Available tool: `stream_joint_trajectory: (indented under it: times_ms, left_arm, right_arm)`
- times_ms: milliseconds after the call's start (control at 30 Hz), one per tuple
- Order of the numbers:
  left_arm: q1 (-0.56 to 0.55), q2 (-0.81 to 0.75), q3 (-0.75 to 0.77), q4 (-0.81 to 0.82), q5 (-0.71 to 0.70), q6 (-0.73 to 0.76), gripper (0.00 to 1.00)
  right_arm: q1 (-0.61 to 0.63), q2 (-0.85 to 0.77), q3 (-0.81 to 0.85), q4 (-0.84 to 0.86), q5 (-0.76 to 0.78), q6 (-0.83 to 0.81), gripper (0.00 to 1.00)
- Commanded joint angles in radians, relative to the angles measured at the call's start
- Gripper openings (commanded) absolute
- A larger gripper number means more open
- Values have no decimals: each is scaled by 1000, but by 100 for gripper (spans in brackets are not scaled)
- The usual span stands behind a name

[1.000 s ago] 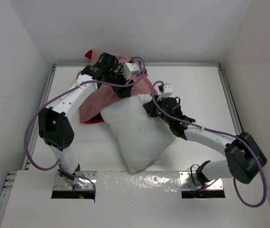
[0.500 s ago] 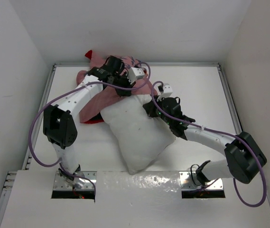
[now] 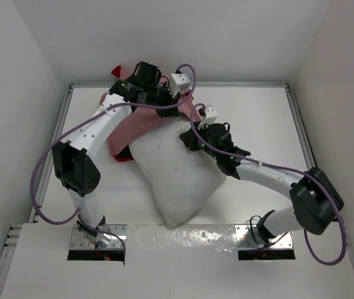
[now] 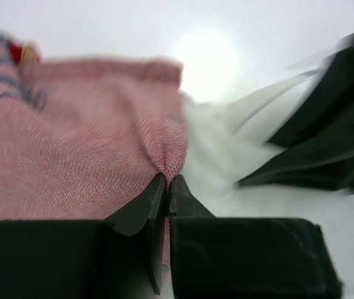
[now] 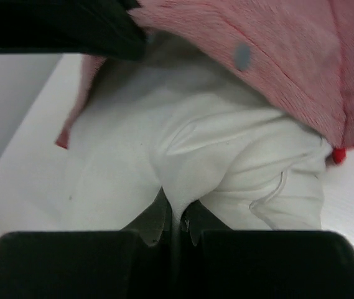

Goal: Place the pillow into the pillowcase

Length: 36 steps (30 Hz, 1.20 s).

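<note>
Pink pillowcase [image 4: 71, 143] in L pincer [image 4: 167, 182]

we can read no text, label, brand, number or sign in any of the views. the pillowcase [image 4: 71, 156] shows only blurred blue marks and a spot of red and orange at its far corner in the left wrist view, and we make out no letters there
</note>
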<state>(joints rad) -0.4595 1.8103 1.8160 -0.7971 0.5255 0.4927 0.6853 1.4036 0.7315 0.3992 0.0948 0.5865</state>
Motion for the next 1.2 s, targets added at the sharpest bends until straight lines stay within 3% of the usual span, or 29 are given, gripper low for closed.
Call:
stream_joint_trajectory:
  times_ms: [0,167,267,300,400,467,533,567,633,667,700,733,767,800,867,1000,1033,1067,1100,1133,1167]
  left_arm:
    - [-60,-59,141,-71,313,16,0]
    - [-119,-60,210,-223,566,184,0]
    - [-119,-92,143,-251,695,205,0]
    - [-117,-112,123,-254,699,210,0]
    - [-91,-135,56,-292,694,256,0]
    - [-70,-144,29,-347,676,291,0]
    - [-61,-138,19,-388,660,346,0]
    - [-56,-137,11,-408,628,359,0]
    - [-50,-140,-32,-395,549,382,0]
    - [-42,-140,-53,-375,522,376,11]
    - [-30,-143,-75,-351,504,328,26]
    - [-12,-146,-99,-340,496,319,46]
    - [37,-149,-99,-335,508,311,80]
    - [71,-155,-95,-333,519,285,99]
    - [186,-169,-70,-294,524,239,100]
    - [424,-267,-150,-82,391,-68,99]
    - [523,-276,-214,-53,372,-95,74]
    - [562,-279,-243,-56,375,-103,39]
    - [596,-276,-301,-59,376,-127,11]
    - [619,-269,-328,-59,372,-138,0]
    - [640,-260,-351,-85,384,-113,0]
  right_arm:
    - [34,23,138,222,-87,-4,0]
    - [45,128,292,589,-72,18,0]
    - [45,159,244,679,284,21,0]
    - [45,164,237,646,570,21,0]
    - [43,199,285,370,950,10,0]
    - [45,210,269,261,973,25,0]
    - [46,201,235,56,961,166,0]
    - [48,201,220,15,961,268,0]
    - [46,205,157,41,880,227,2]
    - [46,209,138,62,834,173,13]
    - [46,206,128,63,789,129,32]
    - [48,189,121,50,746,89,54]
    - [48,175,124,-1,674,13,73]
    - [46,158,134,-37,630,-35,99]
    - [46,108,173,-174,516,-168,99]
    - [45,17,246,-471,328,-342,99]
    - [45,-21,271,-594,304,-359,91]
    - [45,-41,279,-644,271,-373,65]
    - [46,-60,284,-678,225,-378,34]
    - [52,-78,281,-722,221,-338,3]
    - [56,-110,273,-729,218,-321,7]
